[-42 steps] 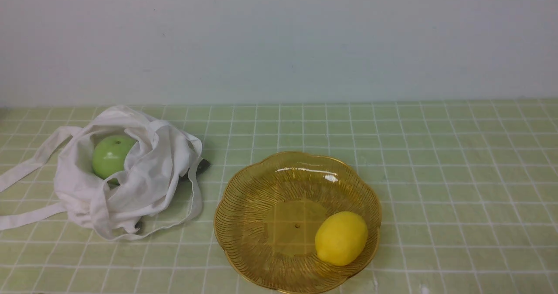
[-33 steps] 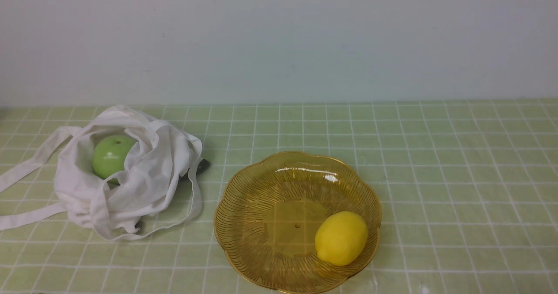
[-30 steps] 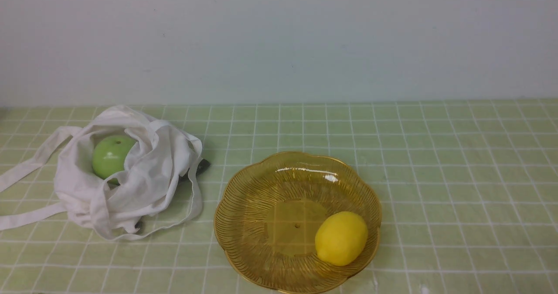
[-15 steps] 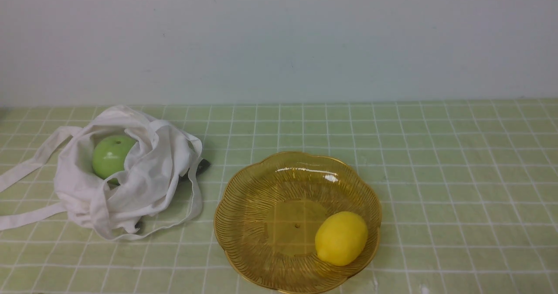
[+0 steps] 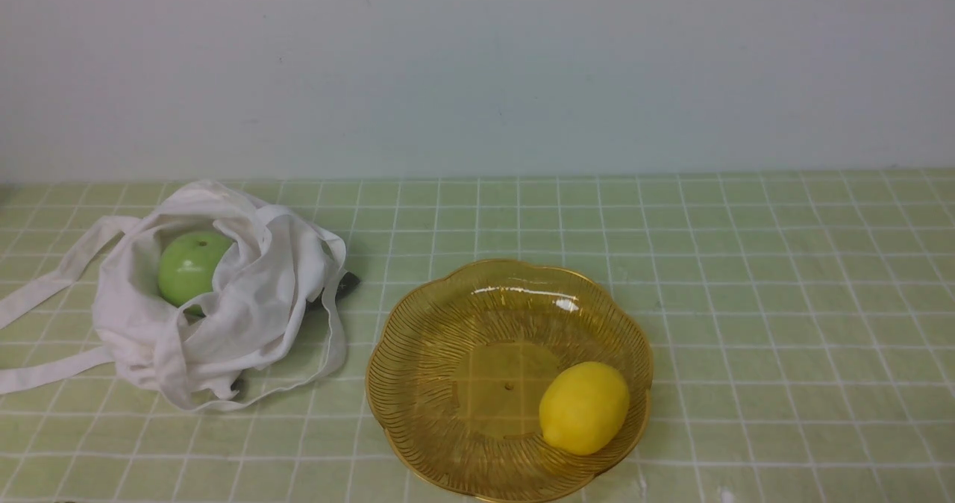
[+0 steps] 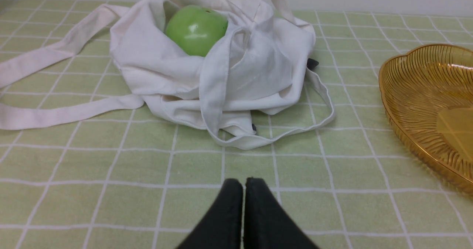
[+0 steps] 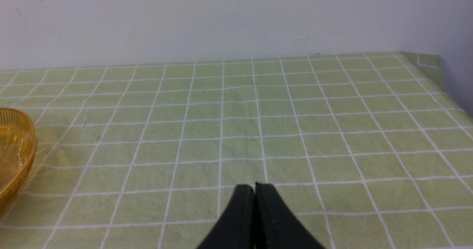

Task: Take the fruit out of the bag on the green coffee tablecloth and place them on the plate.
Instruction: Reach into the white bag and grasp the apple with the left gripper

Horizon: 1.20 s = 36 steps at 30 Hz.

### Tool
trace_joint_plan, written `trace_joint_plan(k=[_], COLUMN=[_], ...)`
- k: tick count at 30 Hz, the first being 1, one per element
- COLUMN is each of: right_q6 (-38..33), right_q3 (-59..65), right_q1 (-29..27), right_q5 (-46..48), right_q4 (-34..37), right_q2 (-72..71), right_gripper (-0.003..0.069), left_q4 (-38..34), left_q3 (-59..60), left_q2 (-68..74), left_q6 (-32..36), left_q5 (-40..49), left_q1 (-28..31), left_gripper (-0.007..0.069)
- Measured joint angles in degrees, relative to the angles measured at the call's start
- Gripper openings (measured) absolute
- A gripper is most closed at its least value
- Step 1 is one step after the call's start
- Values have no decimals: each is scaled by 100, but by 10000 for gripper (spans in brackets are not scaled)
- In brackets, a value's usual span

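Left gripper [image 6: 244, 183] clenched, empty. The green apple [image 6: 196, 29] sits ahead of its tips, well apart, in the open mouth of the white bag [image 6: 266, 68]; the plate [image 6: 414, 79] lies off to its right. Right gripper [image 7: 255, 189] clenched, empty, faces tablecloth [image 7: 295, 112] beyond the plate's rim — left arm judged nearer.

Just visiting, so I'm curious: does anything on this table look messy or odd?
Only the bag: crumpled, straps sprawled over the tablecloth, a small dark object poking from beneath it. Nothing spilled or broken.
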Motion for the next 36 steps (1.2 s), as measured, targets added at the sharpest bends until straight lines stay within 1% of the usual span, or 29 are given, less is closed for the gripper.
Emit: trace_joint_plan(k=[6, 15, 17, 19, 21, 22, 24, 26, 28, 32, 36], right_q6=[0, 0, 0, 0, 0, 0, 0, 0, 0, 0, 0], right_q3=[0, 0, 0, 0, 0, 0, 0, 0, 0, 0, 0], right_q1=[0, 0, 0, 0, 0, 0, 0, 0, 0, 0, 0], right_q5=[0, 0, 0, 0, 0, 0, 0, 0, 0, 0, 0], right_q4=[0, 0, 0, 0, 0, 0, 0, 0, 0, 0, 0], right_q2=[0, 0, 0, 0, 0, 0, 0, 0, 0, 0, 0], right_gripper=[-15, -15, -15, -15, -15, -15, -15, -15, -15, -15, -15], left_q4=[271, 322, -61, -971, -2147, -2452, -3309, -3899, -4162, -4274, -4144], left_q3=[0, 0, 0, 0, 0, 0, 0, 0, 0, -72, -947], left_q2=[0, 0, 0, 0, 0, 0, 0, 0, 0, 0, 161], left_q6=[5, 0, -315, -914, -1542, -1749, -2066, -2185, -2142, -1902, -1358], left_q5=[-18, -18, -23, -35, -35, -37, -49, -85, -140, -171, -50], left_q1=[0, 0, 0, 0, 0, 0, 0, 0, 0, 0, 0], left_gripper=[-8, -8, -8, -8, -8, -8, -8, -8, -8, -8, -8])
